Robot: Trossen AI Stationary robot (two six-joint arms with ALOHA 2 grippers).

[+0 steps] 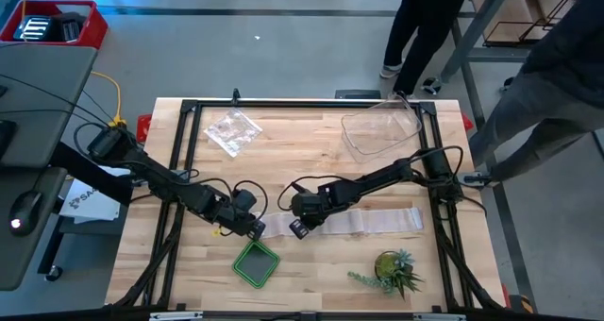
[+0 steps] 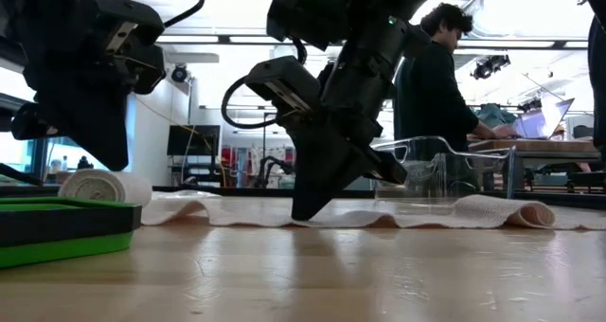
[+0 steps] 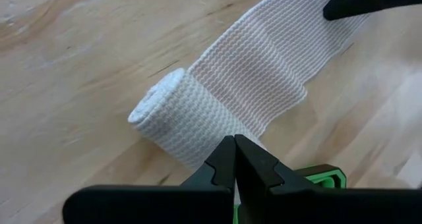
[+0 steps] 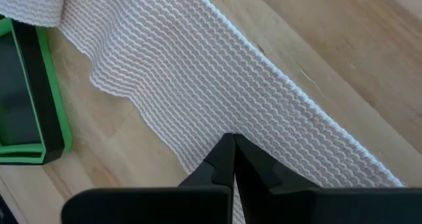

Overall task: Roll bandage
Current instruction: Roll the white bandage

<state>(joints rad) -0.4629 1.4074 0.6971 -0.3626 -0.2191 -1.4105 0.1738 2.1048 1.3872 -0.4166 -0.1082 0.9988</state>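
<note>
1. White gauze is what we see first: the bandage (image 1: 363, 221) lies as a long flat strip across the middle of the wooden table (image 1: 311, 151), with one end wound into a small roll (image 3: 178, 122).
2. We find that rolled end at the strip's left end in the high view, just beside the green tray (image 1: 256, 262), which sits a little nearer the table's front edge.
3. We see the left gripper (image 3: 234, 159) right at the roll, its two dark fingers pressed tip to tip with no gap between them; no cloth shows pinched in them, so we read it as closed on nothing.
4. We see the right gripper (image 4: 233, 157) down on the flat part of the strip, a short way along from the roll. Its fingers are also pressed fully together, the tips resting on the weave rather than clasping it.
5. In the low view we see the strip rippling slightly over the tabletop, its far end curled up a little.
6. Elsewhere on the table we note a clear plastic tub (image 1: 381, 130) near the back right, a crinkly clear bag (image 1: 232, 130) near the back left, and a small green plant (image 1: 394, 270) at the front right.
7. Beyond the table we see a person (image 2: 434, 76) in dark clothing.
</note>
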